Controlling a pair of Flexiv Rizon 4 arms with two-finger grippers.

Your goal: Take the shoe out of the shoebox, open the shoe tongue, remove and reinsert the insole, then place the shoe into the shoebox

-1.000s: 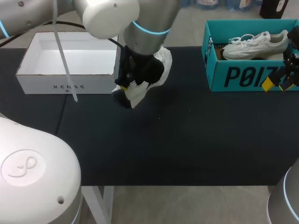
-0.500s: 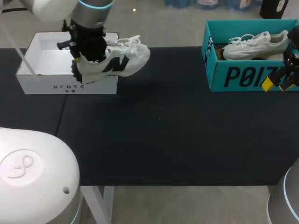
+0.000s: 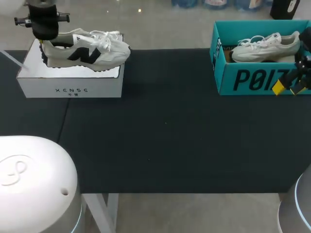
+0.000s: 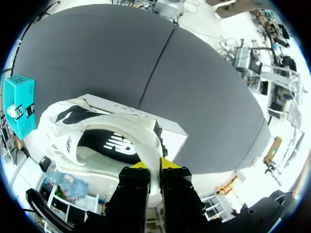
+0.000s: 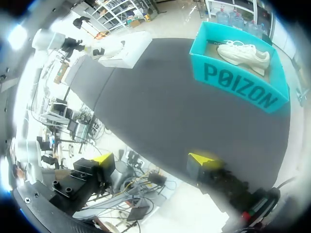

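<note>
My left gripper (image 4: pixel 154 166) is pinching the white shoe (image 3: pixel 87 51) by the heel, fingers nearly together, holding it over the white shoebox (image 3: pixel 70 90). My right gripper (image 5: pixel 153 159) is hanging wide open and empty beside the teal box (image 3: pixel 252 80).

Your left arm (image 3: pixel 43 22) comes in at the far left corner, with its dark wrist pointing down at a slant. Your left claw (image 4: pixel 149 166) has its yellow tips almost together, pinching the heel collar of the sneaker (image 4: pixel 97 141) from both sides. Your right claw (image 5: pixel 153 160) hangs at the right edge, tips spread wide apart.
</note>
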